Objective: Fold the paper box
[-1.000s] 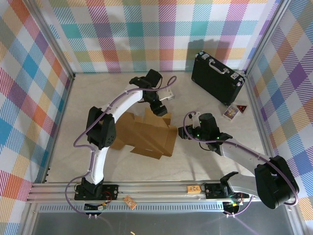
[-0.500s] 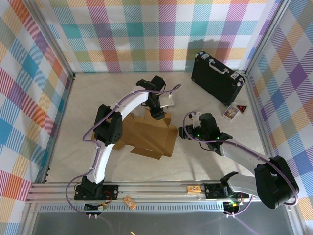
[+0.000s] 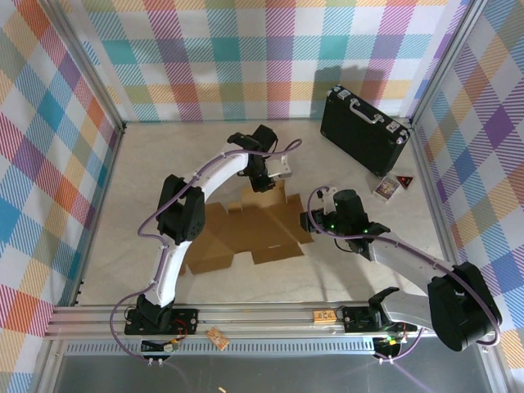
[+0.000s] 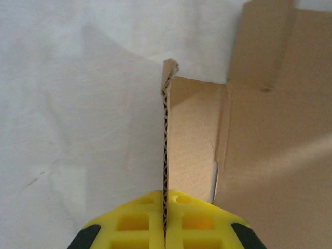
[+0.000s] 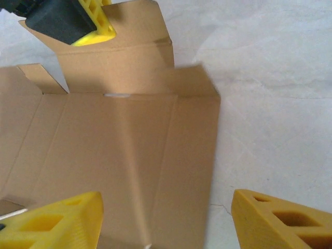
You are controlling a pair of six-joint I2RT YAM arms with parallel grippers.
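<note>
Well, the left gripper [image 4: 165, 199] was shut on a small flap [image 4: 167, 140] at the far edge of the paper box [image 3: 246, 237], and that flap stood up on its thin edge between the yellow fingers [image 4: 135, 223]. The rest of the box lay flat on the table [image 3: 164, 164], its long side running left to right. The right gripper [image 3: 309, 221] hung open over the box's right end. The left arm was closest to the flap, so folding it in looked like its job.
</note>
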